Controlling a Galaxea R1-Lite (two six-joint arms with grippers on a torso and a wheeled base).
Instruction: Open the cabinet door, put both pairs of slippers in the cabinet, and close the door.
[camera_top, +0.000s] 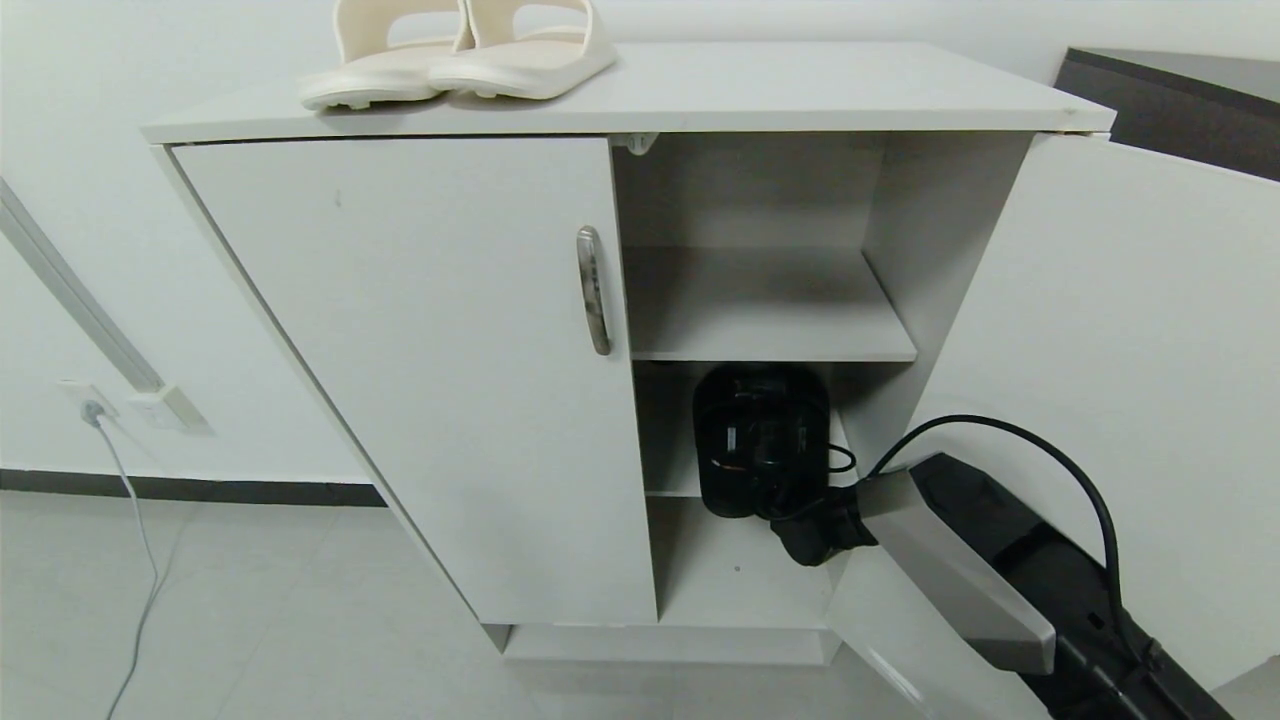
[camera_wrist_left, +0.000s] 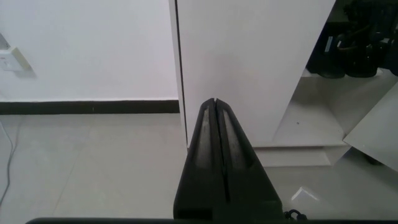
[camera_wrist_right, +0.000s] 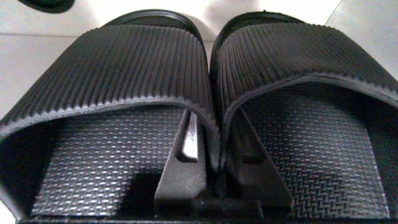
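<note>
White cabinet (camera_top: 700, 90) faces the head camera. Its left door (camera_top: 420, 380) is shut, with a metal handle (camera_top: 593, 290) at its edge, and its right door (camera_top: 1130, 380) is swung wide. A pair of cream slippers (camera_top: 460, 55) lies side by side on the cabinet's top, near its left end. Below the upper shelf (camera_top: 760, 310), a pair of black slippers (camera_top: 760, 440) sits inside the open compartment at the level of the next shelf, with the right end effector (camera_top: 778, 492) at their near end.

From the left wrist, the left end effector (camera_wrist_left: 214, 124) has its fingers pressed together on nothing. It hangs above the floor (camera_wrist_left: 93, 162) and points at the shut door's lower part.

From the right wrist, the right end effector (camera_wrist_right: 217, 162) is clamped narrow on the two adjoining inner walls of the black slippers (camera_wrist_right: 143, 68), one finger inside each.
</note>
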